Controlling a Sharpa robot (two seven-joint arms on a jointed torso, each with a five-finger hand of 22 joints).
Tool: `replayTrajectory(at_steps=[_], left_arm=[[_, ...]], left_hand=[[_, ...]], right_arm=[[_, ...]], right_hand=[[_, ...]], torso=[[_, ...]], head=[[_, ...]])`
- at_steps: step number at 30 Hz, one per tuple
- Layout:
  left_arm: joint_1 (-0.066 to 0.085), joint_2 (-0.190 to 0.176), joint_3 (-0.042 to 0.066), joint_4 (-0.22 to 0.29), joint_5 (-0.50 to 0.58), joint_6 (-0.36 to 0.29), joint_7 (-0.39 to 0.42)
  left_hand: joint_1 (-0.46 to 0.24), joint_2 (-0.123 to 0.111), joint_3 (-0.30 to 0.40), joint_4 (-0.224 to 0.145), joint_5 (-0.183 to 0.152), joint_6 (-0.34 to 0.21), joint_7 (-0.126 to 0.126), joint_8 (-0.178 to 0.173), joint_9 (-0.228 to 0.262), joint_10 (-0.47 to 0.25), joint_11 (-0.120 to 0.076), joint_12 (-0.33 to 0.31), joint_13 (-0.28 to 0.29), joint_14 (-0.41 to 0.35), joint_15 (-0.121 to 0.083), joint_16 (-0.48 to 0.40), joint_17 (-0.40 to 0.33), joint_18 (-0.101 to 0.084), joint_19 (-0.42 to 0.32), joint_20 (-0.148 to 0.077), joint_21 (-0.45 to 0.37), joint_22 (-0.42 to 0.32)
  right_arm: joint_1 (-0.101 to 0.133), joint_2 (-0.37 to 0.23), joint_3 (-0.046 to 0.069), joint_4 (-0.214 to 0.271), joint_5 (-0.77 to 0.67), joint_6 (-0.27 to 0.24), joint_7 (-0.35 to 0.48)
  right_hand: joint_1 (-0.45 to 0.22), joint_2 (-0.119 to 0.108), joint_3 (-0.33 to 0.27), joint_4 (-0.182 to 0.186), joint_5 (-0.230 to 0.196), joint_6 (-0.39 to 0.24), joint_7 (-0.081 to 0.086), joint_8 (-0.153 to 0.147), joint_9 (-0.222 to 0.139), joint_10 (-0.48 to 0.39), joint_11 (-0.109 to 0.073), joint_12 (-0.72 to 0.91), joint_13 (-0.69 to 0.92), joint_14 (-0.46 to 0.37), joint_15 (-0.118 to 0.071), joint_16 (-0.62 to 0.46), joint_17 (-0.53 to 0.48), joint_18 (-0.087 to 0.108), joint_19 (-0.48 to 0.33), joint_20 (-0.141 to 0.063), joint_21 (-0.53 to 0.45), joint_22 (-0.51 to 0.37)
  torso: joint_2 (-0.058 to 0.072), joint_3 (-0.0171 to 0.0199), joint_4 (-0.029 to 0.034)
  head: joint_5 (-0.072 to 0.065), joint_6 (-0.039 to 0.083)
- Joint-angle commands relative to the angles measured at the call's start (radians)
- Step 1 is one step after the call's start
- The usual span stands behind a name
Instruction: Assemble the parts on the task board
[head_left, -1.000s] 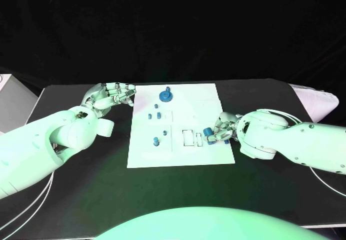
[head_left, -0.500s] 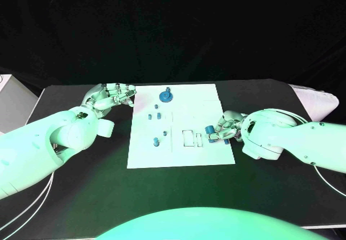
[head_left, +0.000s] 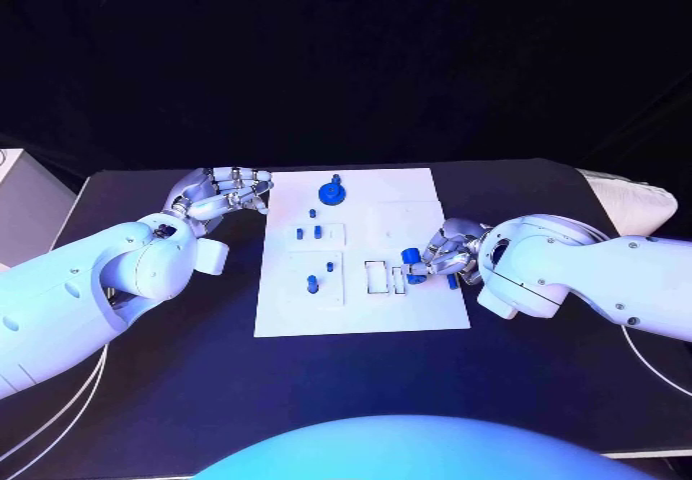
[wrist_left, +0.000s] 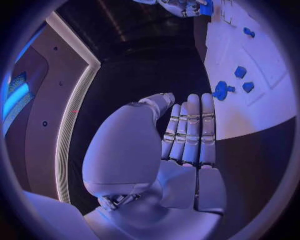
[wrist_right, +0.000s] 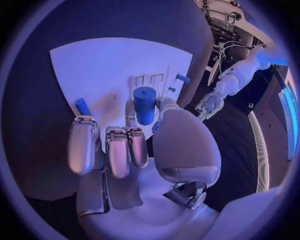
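Blue cylinder part (wrist_right: 144, 105) pinched in right hand (head_left: 444, 256), over task board (head_left: 418, 310).

No text, label or number can be read anywhere.

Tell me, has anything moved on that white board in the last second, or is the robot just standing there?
Very little. The right hand, holding a blue cylinder, has crept slightly toward the far side of the task board, taking the piece with it. The left hand stays at the board's far left corner, holding nothing. The blue parts on the board lie as before.
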Motion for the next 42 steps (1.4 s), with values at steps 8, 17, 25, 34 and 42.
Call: replayTrajectory(at_steps=[8, 17, 25, 34, 42], left_arm=[[-0.001, 0.003, 0.001, 0.004, 0.005, 0.018, 0.004], [-0.001, 0.004, 0.001, 0.006, 0.004, 0.020, 0.004], [-0.001, 0.004, 0.001, 0.007, 0.004, 0.021, 0.003], [-0.001, 0.001, 0.001, 0.007, 0.004, 0.021, 0.002], [-0.001, 0.000, 0.001, 0.008, 0.004, 0.021, 0.002]], left_hand=[[0.001, 0.002, -0.003, 0.003, 0.005, -0.007, -0.001, 0.005, -0.002, -0.005, -0.002, 0.006, -0.001, -0.002, 0.004, -0.005, 0.002, 0.013, 0.001, 0.006, -0.006, -0.001], [0.001, 0.002, -0.003, 0.003, 0.005, -0.007, -0.001, 0.005, -0.002, -0.005, -0.002, 0.006, -0.001, -0.002, 0.004, -0.005, 0.002, 0.013, 0.001, 0.006, -0.006, -0.001], [0.001, 0.002, -0.003, 0.003, 0.005, -0.007, -0.001, 0.005, -0.002, -0.005, -0.002, 0.006, -0.001, -0.002, 0.004, -0.005, 0.002, 0.013, 0.001, 0.006, -0.006, -0.001], [0.003, 0.002, -0.003, 0.003, 0.006, -0.008, -0.001, 0.006, -0.002, -0.007, -0.002, 0.008, -0.002, -0.002, 0.004, -0.004, 0.003, 0.013, 0.003, 0.005, -0.006, -0.002], [0.003, 0.002, -0.003, 0.003, 0.006, -0.008, -0.001, 0.006, -0.002, -0.007, -0.002, 0.008, -0.002, -0.002, 0.004, -0.004, 0.003, 0.013, 0.003, 0.005, -0.006, -0.002]], right_arm=[[-0.001, 0.068, -0.002, -0.020, -0.013, -0.007, 0.014], [-0.004, 0.121, -0.004, -0.045, -0.057, -0.012, 0.010], [-0.007, 0.148, -0.007, -0.067, -0.062, 0.006, 0.004], [-0.011, 0.149, -0.012, -0.073, -0.065, 0.031, -0.005], [-0.012, 0.149, -0.014, -0.072, -0.066, 0.041, -0.009]], right_hand=[[0.010, 0.000, 0.043, -0.034, 0.008, 0.008, -0.004, 0.001, 0.003, 0.075, -0.007, -0.006, 0.223, 0.096, -0.009, 0.003, 0.224, -0.006, 0.060, -0.005, 0.008, 0.097], [0.007, -0.003, 0.045, -0.034, 0.006, 0.009, -0.004, 0.001, 0.003, 0.074, -0.007, -0.008, 0.222, 0.096, -0.009, 0.003, 0.225, -0.006, 0.060, -0.005, 0.008, 0.097], [0.004, -0.004, 0.047, -0.034, 0.003, 0.009, -0.003, 0.000, 0.004, 0.073, -0.007, -0.009, 0.220, 0.097, -0.009, 0.004, 0.227, -0.006, 0.060, -0.005, 0.009, 0.098], [-0.005, -0.009, 0.056, -0.034, -0.011, 0.009, -0.002, -0.002, 0.005, 0.070, -0.006, -0.014, 0.217, 0.097, -0.008, 0.004, 0.227, -0.007, 0.060, -0.004, 0.010, 0.099], [-0.007, -0.010, 0.059, -0.034, -0.016, 0.009, -0.002, -0.003, 0.006, 0.070, -0.005, -0.015, 0.216, 0.097, -0.008, 0.004, 0.227, -0.007, 0.060, -0.004, 0.010, 0.100]], torso=[[0.001, -0.0003, 0.0020], [0.001, -0.0002, 0.0011], [0.002, -0.0001, 0.0011], [0.001, 0.0009, -0.0005], [0.001, 0.0003, 0.0003]], head=[[0.001, -0.002], [0.001, -0.002], [0.003, -0.004], [0.006, -0.009], [0.007, -0.008]])
